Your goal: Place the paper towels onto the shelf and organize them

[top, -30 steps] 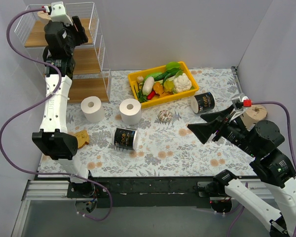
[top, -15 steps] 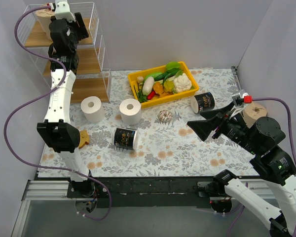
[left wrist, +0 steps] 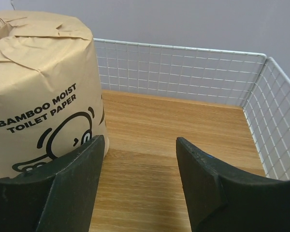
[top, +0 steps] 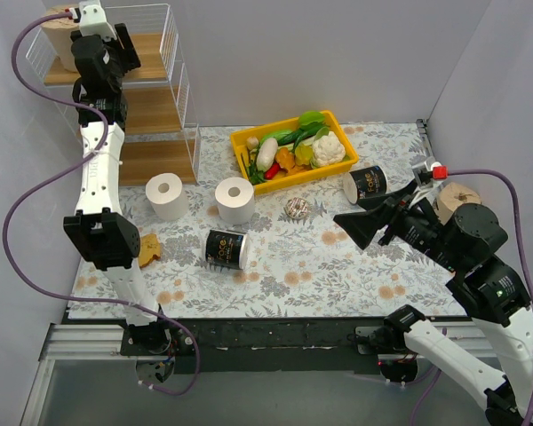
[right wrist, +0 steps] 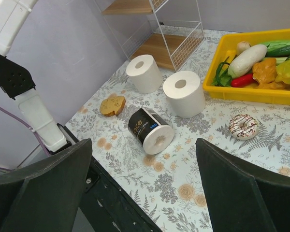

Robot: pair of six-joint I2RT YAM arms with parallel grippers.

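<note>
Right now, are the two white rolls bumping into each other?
Apart. The top view shows a strip of flowery tablecloth between the left white roll and the right white roll.

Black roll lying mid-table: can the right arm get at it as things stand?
Probably yes. The right gripper is open and aimed toward the black roll, with only bare tablecloth between them.

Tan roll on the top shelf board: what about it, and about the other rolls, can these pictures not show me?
- Tan roll, left wrist view: its left side is cut off by the frame edge. Its base is hidden behind a finger of the left gripper, so contact cannot be told.
- Second tan roll, top view: its lower part is behind the right arm, and no print shows.
- Nearer black roll, top view: lettering too small to read.
</note>
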